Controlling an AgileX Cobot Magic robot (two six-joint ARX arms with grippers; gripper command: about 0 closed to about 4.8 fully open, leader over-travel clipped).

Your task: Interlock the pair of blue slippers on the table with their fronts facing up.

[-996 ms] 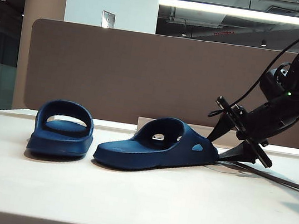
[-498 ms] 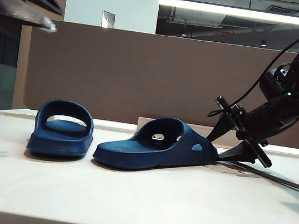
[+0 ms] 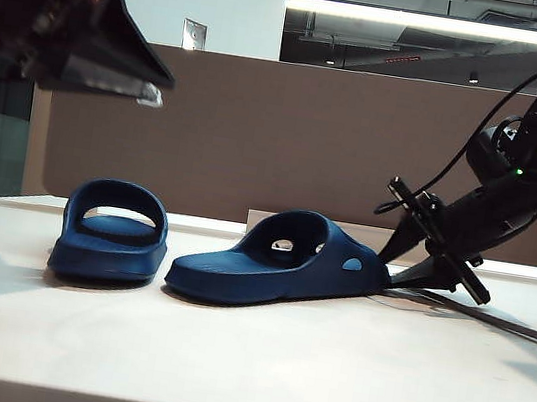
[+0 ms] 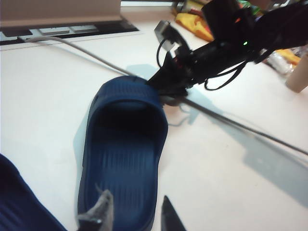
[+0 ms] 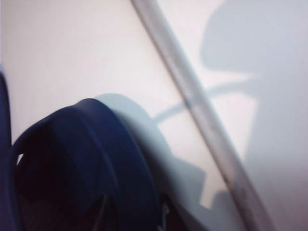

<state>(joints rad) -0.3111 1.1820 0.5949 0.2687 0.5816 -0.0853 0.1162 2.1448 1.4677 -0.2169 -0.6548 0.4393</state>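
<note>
The 2 blue slippers sit upright on their soles on the cream surface [image 3: 255, 361], side by side and apart, a narrow strip of bare surface between them. The left slipper [image 3: 109, 244] faces the exterior camera end-on; the right slipper [image 3: 278, 272] lies lengthwise across the view.

The right hand [image 3: 404, 256] is down at the surface, against the right-hand end of the right slipper. In the exterior view its 2 fingers straddle that end, 1 above and 1 low along the surface; in the left wrist view it meets the slipper's [image 4: 124, 159] far end. Whether it is clenched on the foam or only touching, I cannot tell. The right wrist view shows the slipper's [image 5: 84, 168] dark rim filling the near corner, with a grey cable [image 5: 202, 115] crossing the bare surface beyond.

The left hand [image 3: 117, 62] hangs high above the left slipper, well clear of both. In its wrist view its fingertips [image 4: 103, 211] stand apart with nothing between them: released.

Open surface lies wide in front of both slippers up to the near edge. Behind them stands a brown divider panel [image 3: 258, 139], and the cable [image 3: 493, 321] trails off along the surface to the right.
</note>
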